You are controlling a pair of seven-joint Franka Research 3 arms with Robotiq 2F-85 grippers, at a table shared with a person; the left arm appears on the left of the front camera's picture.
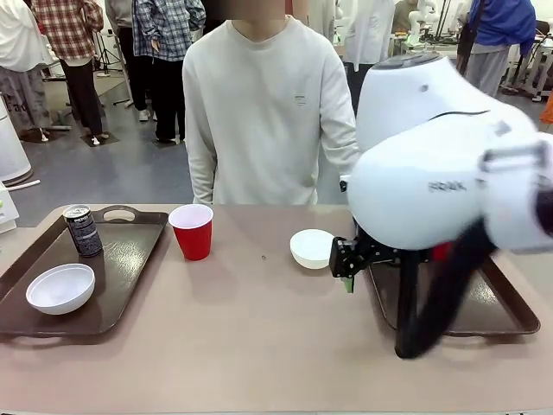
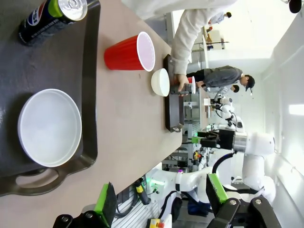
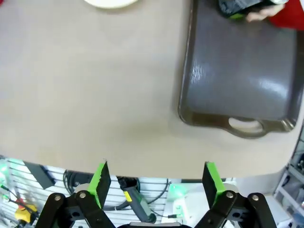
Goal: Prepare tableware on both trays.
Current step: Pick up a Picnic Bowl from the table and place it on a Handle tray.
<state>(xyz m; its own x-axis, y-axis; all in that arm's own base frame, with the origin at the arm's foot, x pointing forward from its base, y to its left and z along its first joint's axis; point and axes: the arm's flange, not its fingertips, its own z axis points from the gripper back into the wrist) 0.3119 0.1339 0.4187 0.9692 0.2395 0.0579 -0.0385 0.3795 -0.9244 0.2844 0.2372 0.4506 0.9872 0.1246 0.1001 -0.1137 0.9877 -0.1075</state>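
The left tray (image 1: 130, 259) holds a white bowl (image 1: 60, 288) and a black can (image 1: 83, 230). In the left wrist view my left gripper (image 2: 161, 197) points sideways, open and empty, off to the side of the tray, with that bowl (image 2: 50, 127) and can (image 2: 52, 16) beyond. A red cup (image 1: 192, 230) and a second white bowl (image 1: 312, 248) stand on the bare table. My right gripper (image 1: 347, 259) is open and empty beside the right tray (image 3: 242, 71). On that tray's far end a person's hand (image 3: 259, 15) holds a black can (image 3: 237, 6) next to a red cup (image 3: 290, 16).
My right arm's bulky white link (image 1: 432, 173) covers most of the right tray (image 1: 510, 303) in the front view. The person (image 1: 268, 112) stands at the table's far side. Bare tabletop (image 1: 259, 328) lies between the two trays.
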